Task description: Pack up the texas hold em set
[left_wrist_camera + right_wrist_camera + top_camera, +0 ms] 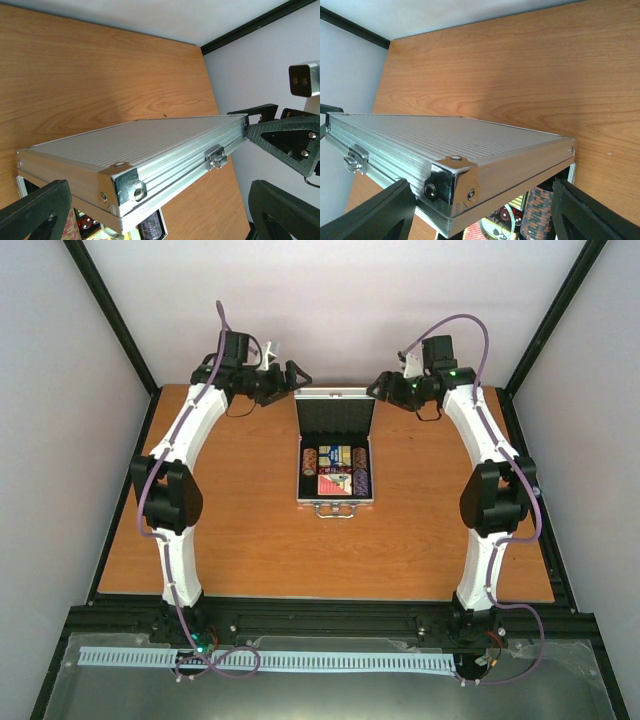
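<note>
Left gripper (291,381) stands wide open at the left corner of the raised lid (335,416) of the case (336,502), and the right gripper (384,388) is open less wide at the right corner. The case sits on the table (230,530) between the arms, with chip stacks (361,472) and card decks (335,484) inside.

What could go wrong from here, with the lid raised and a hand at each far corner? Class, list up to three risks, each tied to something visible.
1. The ribbed silver aluminium lid is raised, with only its corners between the open left hand and right hand; it may slip and slam.
2. The brown speckled chip stack stands right under the lid's edge and might get pinched.
3. A push could slide the case's base across the smooth wooden table.
</note>
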You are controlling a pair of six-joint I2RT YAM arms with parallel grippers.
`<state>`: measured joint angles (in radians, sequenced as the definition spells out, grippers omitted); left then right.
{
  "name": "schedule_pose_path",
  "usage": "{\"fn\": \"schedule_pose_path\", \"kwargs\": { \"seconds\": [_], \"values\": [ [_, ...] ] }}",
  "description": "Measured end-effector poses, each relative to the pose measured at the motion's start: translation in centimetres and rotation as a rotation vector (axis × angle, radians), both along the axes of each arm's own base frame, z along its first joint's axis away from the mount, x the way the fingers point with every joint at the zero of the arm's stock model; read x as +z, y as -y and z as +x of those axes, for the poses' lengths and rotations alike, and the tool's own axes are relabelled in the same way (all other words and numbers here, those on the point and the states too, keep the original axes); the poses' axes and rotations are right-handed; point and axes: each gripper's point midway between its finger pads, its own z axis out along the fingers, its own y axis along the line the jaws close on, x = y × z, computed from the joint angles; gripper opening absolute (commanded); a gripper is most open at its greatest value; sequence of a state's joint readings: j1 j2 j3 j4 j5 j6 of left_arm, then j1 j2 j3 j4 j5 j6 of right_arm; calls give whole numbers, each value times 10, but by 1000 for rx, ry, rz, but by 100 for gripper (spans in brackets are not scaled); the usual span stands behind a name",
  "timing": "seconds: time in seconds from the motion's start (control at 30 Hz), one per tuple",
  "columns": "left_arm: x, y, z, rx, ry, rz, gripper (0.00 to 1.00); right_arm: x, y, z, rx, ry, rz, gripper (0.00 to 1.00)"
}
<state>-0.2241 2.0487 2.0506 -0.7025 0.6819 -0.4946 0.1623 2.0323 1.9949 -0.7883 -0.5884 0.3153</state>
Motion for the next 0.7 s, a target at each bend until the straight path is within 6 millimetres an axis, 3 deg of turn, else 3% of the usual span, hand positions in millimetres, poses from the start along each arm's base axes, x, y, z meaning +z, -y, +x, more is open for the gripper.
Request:
{"fn": "schedule_pose_path", "kwargs": {
  "seconds": [0.3, 0.43, 0.7],
  "values": [
    [-20, -1, -4, -2, -46, 13, 100, -6, 0, -7, 9, -2, 11, 71],
    [-20, -1, -6, -11, -42, 18, 100, -12, 2, -32, 14, -35, 7, 71],
    [-22, -3, -15, -25, -40, 31, 100, -44, 16, -102, 0, -148, -25, 71]
  ]
}}
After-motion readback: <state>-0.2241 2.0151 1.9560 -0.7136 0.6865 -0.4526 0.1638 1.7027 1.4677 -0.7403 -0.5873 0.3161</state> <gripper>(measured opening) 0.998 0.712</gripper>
